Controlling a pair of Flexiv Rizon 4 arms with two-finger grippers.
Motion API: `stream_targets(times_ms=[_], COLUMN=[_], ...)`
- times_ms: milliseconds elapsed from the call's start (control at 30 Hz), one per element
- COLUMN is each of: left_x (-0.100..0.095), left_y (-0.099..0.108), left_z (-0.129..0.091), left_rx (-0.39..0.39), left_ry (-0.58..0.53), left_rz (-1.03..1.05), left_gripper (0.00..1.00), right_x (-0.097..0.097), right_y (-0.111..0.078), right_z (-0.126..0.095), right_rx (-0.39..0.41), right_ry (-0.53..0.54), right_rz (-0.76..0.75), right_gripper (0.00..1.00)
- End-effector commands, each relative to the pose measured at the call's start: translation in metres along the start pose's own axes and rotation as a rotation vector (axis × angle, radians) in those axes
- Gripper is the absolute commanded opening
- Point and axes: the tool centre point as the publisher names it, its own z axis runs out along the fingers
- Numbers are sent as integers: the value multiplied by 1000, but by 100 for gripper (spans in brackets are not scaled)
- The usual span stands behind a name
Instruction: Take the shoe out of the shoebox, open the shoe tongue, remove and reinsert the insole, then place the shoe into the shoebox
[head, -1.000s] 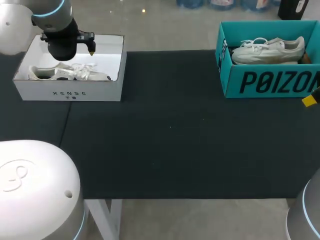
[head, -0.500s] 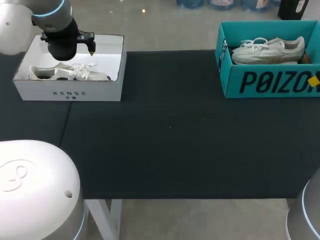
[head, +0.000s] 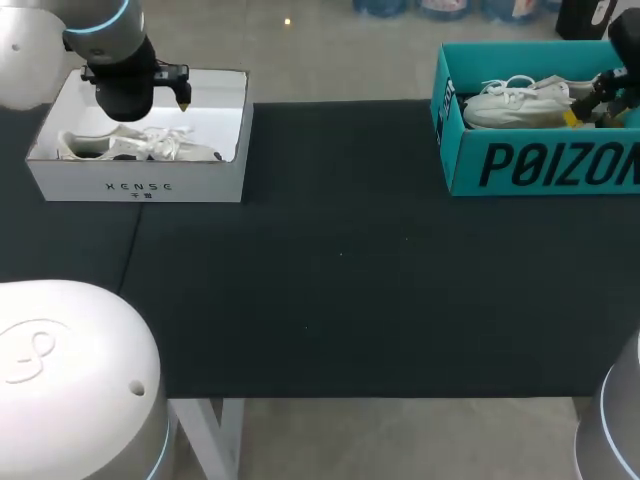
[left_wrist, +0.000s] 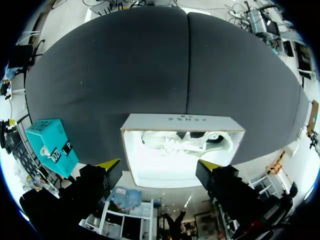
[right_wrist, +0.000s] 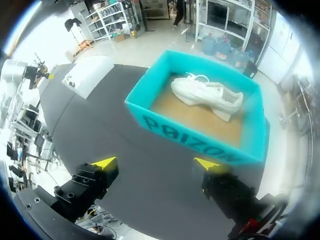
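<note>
Ahead of right gripper, boxed shoe

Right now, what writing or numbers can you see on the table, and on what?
Teal shoebox, front wall: one large word in dark block capitals, a brand name, so not spelled out.
White shoebox, front wall: a small row of spaced grey capitals, also a brand mark; the tiny sign beneath is too small to read.
I can make out no numbers.
</note>
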Motion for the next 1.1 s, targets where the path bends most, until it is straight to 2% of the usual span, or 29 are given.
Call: stream_targets(times_ms=[33,167,300,1000,1100], left_x=[0,0,0,0,0], left_y=[0,0,0,0,0], left_z=[0,0,0,0,0], left_rx=[-1,-1,-1,-1,-1], left_ry=[0,0,0,0,0], left_rz=[1,1,1,1,1], left_gripper=[100,100,100,100,100], right_x=[-5,-14,-25,-25,-48], right_y=[59,74,80,80,92], right_z=[35,45,50,50,61], right_rx=[153,153,180,180,196], right_ry=[-36,-51,-98,-98,-118], right_rz=[59,134,197,197,234], right_gripper=[100,100,100,100,100])
